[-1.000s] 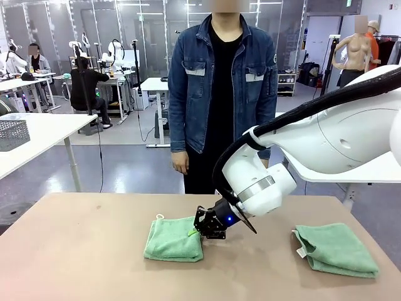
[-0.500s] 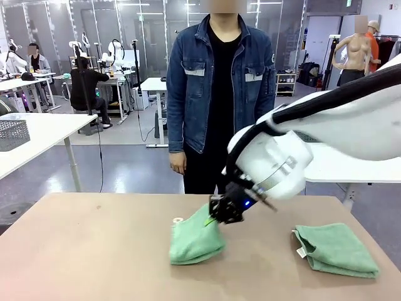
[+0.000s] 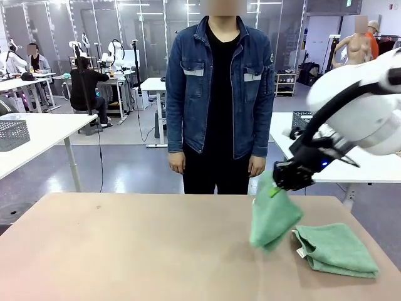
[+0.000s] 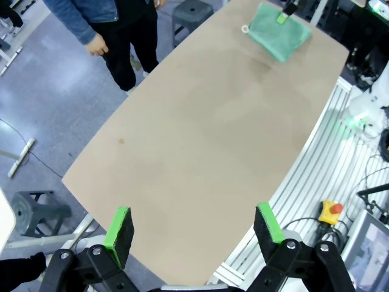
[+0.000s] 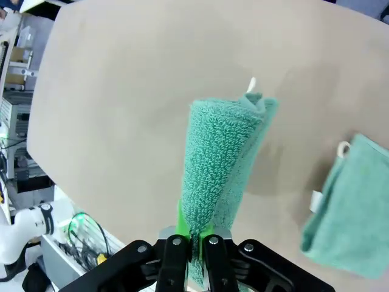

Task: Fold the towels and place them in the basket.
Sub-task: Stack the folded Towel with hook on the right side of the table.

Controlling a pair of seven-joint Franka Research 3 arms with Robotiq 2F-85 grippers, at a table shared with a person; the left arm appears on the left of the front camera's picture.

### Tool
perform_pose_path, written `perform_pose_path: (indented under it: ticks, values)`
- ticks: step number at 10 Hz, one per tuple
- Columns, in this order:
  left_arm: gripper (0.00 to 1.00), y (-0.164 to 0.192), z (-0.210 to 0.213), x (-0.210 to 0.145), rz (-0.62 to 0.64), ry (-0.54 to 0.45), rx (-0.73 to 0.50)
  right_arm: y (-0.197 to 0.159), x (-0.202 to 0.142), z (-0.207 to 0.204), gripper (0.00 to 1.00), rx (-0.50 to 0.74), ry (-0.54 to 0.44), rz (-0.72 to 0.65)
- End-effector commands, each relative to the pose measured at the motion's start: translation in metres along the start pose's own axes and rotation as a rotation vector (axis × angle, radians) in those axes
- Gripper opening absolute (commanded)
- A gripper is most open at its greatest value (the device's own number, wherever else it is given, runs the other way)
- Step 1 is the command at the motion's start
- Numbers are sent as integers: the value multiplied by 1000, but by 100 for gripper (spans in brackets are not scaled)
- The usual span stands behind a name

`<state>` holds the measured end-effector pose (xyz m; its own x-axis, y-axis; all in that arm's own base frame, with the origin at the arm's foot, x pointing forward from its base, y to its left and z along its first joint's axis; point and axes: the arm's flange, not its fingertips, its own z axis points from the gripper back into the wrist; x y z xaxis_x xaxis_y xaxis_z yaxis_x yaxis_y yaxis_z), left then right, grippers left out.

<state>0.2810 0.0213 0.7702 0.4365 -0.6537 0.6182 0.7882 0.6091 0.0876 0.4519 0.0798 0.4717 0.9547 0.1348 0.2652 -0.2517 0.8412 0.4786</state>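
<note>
Since the earlier frame, the right gripper (image 3: 280, 186) has carried its folded towel (image 3: 272, 217) rightward off the table (image 3: 125, 251); it hangs beside the second towel (image 3: 337, 249). Jaws are clamped on its edge. Left gripper (image 4: 194, 228) stands apart. Terry is soft and limp: pinch all layers at the fold.

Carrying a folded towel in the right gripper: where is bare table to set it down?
The table is bare from its left edge across the middle. Crowded on the right: the hanging towel in the right gripper sits beside the folded towel.
</note>
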Motion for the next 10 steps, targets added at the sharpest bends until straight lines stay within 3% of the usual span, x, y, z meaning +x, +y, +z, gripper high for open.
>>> perform_pose_path:
  ticks: [1, 6, 10]
  values:
    - [100, -1, 1, 0, -17, 3, -1, -14, 0, 24, 6, 8, 29, 24]
    - [100, -1, 1, 0, -17, 3, -1, -84, 9, 54, 6, 9, 64, 37]
    - [100, -1, 1, 0, -17, 3, -1, -144, 25, 28, 6, -72, 142, -68]
